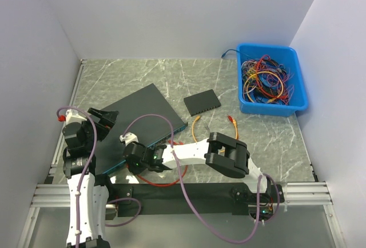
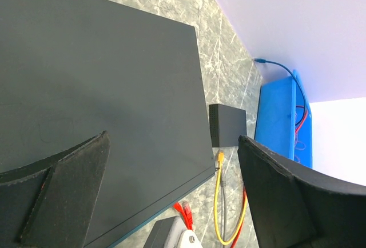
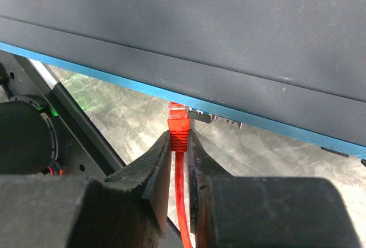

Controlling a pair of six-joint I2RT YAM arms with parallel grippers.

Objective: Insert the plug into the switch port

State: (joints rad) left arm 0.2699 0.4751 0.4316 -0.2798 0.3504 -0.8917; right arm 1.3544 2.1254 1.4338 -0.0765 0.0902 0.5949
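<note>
The switch (image 1: 140,125) is a large flat black box with a blue front edge, lying askew at the left of the table; its top fills the left wrist view (image 2: 97,105) and its front edge crosses the right wrist view (image 3: 240,94). My right gripper (image 3: 179,145) is shut on the red plug (image 3: 178,125), whose tip touches the switch's front edge by a metal port (image 3: 220,118). In the top view my right gripper (image 1: 137,156) sits at the switch's near edge. My left gripper (image 1: 106,119) is open and empty over the switch's left corner.
A small black box (image 1: 202,102) lies mid-table. A yellow cable (image 1: 197,131) and an orange plug (image 1: 231,121) lie right of the switch. A blue bin (image 1: 269,79) of tangled cables stands at the back right. The red cable (image 1: 166,180) loops near the arm bases.
</note>
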